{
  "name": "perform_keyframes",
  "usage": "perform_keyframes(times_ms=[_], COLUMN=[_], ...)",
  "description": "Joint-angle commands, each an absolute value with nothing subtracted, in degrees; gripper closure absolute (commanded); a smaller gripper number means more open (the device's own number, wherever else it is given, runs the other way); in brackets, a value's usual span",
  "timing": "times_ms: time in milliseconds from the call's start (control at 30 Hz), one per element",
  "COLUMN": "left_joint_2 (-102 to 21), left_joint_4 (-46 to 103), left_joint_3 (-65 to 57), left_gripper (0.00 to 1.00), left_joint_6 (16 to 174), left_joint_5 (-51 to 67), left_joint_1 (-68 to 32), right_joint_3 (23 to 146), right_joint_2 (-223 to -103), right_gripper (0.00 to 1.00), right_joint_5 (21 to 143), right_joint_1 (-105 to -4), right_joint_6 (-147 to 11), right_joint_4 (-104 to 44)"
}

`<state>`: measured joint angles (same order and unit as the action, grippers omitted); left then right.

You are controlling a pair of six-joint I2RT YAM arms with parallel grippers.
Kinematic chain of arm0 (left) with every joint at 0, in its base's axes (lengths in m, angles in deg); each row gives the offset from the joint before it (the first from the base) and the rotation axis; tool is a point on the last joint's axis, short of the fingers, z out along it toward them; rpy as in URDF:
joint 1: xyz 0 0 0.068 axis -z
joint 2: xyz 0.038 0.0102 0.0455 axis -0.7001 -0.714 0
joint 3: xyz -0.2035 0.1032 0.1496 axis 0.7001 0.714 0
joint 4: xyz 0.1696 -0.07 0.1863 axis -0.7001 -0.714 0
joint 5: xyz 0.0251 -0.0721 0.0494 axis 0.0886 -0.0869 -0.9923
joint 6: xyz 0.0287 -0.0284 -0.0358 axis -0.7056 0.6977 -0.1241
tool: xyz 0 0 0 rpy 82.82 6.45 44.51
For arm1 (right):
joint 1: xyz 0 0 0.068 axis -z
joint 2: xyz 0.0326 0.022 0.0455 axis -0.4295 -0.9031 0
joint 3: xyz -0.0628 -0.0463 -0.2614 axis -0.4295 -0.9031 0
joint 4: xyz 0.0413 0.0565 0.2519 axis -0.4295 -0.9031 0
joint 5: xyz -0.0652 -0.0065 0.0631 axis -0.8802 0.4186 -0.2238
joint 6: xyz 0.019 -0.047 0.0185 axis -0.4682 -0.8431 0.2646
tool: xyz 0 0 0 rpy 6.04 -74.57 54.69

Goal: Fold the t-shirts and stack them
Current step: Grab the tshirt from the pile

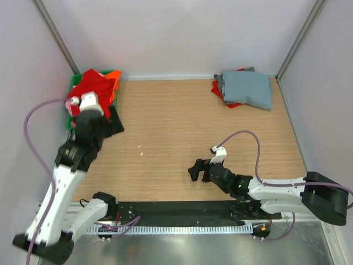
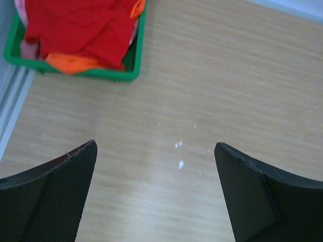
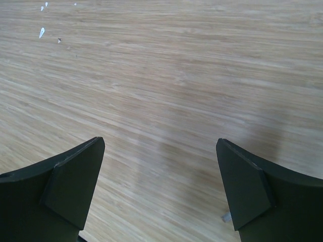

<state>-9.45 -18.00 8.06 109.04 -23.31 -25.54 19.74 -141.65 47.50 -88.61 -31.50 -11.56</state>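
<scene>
A crumpled bright red t-shirt [image 1: 91, 84] [image 2: 81, 25] lies heaped in the green bin [image 1: 73, 83] [image 2: 86, 74] at the back left. An orange t-shirt [image 1: 113, 88] [image 2: 70, 63] and a bit of pink cloth [image 2: 22, 7] lie under it. A folded grey-blue t-shirt [image 1: 249, 88] rests on a folded red one [image 1: 219, 91] at the back right. My left gripper [image 1: 113, 122] [image 2: 155, 166] hangs open above the bare table just right of the bin, holding nothing. My right gripper [image 1: 197, 168] [image 3: 160, 161] is open and empty, low over the wood near the front.
The wooden table [image 1: 176, 127] is walled in at the back and on both sides. Small white specks [image 2: 180, 164] [image 3: 42, 32] mark the wood. A purple cable [image 1: 242, 135] loops above the right arm.
</scene>
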Motion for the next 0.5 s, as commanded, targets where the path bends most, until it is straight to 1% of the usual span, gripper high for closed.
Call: perform_keyframes(times_ms=[0,67,100,133,167,200,233,267,300,333,367,400,433,467], left_joint_2=[-27.93,-40.03,-44.01,-47.27,-54.01,-57.21,-60.20,-66.49,-69.25,-72.50,-75.05,-80.47,-82.79,-84.99], left_joint_4=[-13.99,-14.08,-13.55,-13.46,-13.55,-13.90,-14.42,-15.99,-16.79,-17.76,-19.51,-20.57,-21.62,-23.46], left_joint_3=[-2.89,-11.13,-13.80,-19.13,-21.97,-24.95,-31.34,-38.10,-38.17,-44.69,-47.80,-51.05,-57.09,-59.94], left_gripper=[0.00,0.04,0.05,0.06,0.07,0.10,0.11,0.12,0.12,0.12,0.12,0.12,0.12,0.13], left_joint_6=[105.36,107.01,107.73,108.52,109.48,109.84,110.02,110.10,110.11,109.84,109.58,109.14,108.79,108.44], left_joint_5=[-25.13,-19.43,-18.88,-18.44,-18.00,-17.56,-17.47,-17.38,-17.29,-17.46,-17.81,-18.69,-19.13,-19.66], left_joint_1=[-30.08,-35.70,-37.04,-37.92,-39.59,-40.21,-40.83,-41.79,-42.41,-42.94,-43.90,-44.26,-44.17,-46.35], right_joint_3=[23.63,23.90,23.55,23.20,22.93,22.06,21.71,20.83,20.56,20.30,19.77,19.33,18.81,17.23], right_joint_2=[-145.16,-146.13,-146.05,-145.70,-144.39,-143.68,-142.80,-141.23,-140.25,-139.55,-138.93,-137.45,-136.56,-135.60], right_gripper=[0.00,0.00,0.00,0.00,0.00,0.00,0.00,0.00,0.00,0.00,0.00,0.00,0.00,0.00], right_joint_5=[44.09,43.57,43.40,43.31,43.31,43.39,43.05,42.78,42.78,42.00,41.47,40.85,41.80,41.99], right_joint_1=[-89.07,-89.24,-89.24,-89.33,-89.33,-89.33,-89.33,-89.24,-89.24,-89.24,-89.07,-89.15,-88.72,-88.54], right_joint_6=[-35.36,-35.63,-35.89,-35.98,-36.33,-36.68,-36.95,-37.82,-38.35,-38.97,-39.67,-39.94,-39.94,-39.94], right_joint_4=[-3.82,-3.81,-3.64,-3.55,-3.55,-3.46,-3.46,-3.37,-3.81,-4.25,-4.77,-5.65,-5.57,-4.44])
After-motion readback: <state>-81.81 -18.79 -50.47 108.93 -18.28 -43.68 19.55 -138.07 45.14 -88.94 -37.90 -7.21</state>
